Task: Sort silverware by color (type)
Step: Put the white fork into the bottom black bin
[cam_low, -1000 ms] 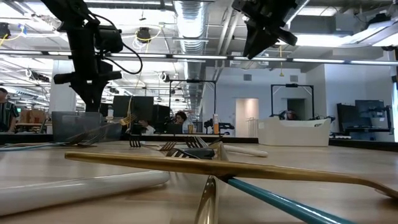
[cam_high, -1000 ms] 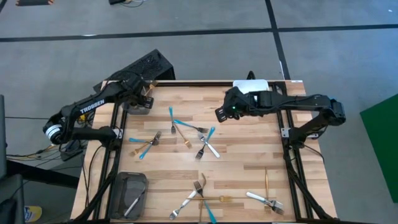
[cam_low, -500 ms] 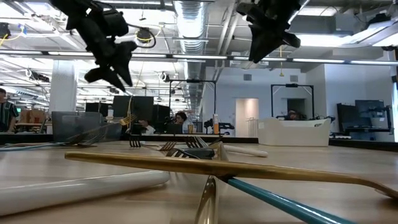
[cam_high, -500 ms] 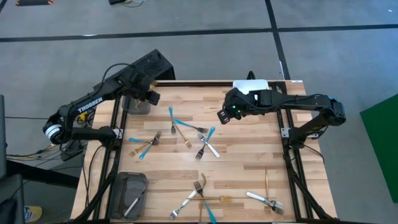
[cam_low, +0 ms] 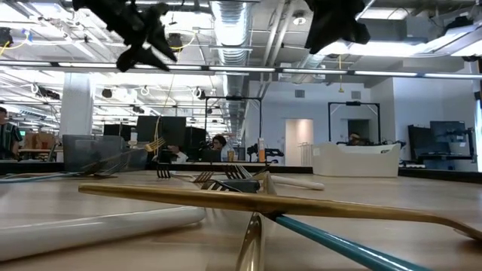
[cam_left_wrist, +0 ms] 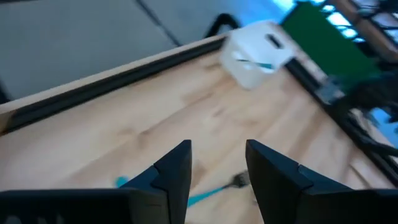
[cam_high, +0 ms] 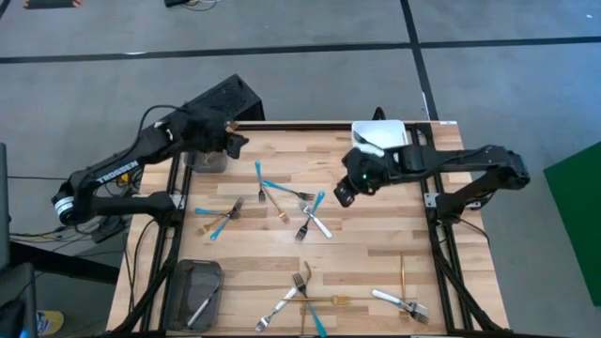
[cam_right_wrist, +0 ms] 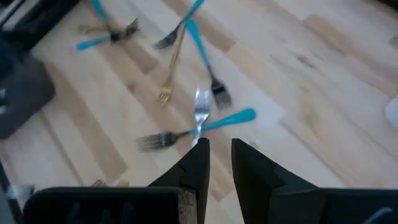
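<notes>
We see the right gripper (cam_high: 342, 197) above the central forks (cam_high: 305, 208), fingers a narrow gap apart, empty. The left gripper (cam_high: 239, 142) hangs over the table's (cam_high: 376, 253) far left edge, fingers parted, empty. More forks (cam_high: 305, 296) lie at the near edge.

Overhead cam straight down; low cam table-level; both share table (cam_high: 376, 235).
</notes>
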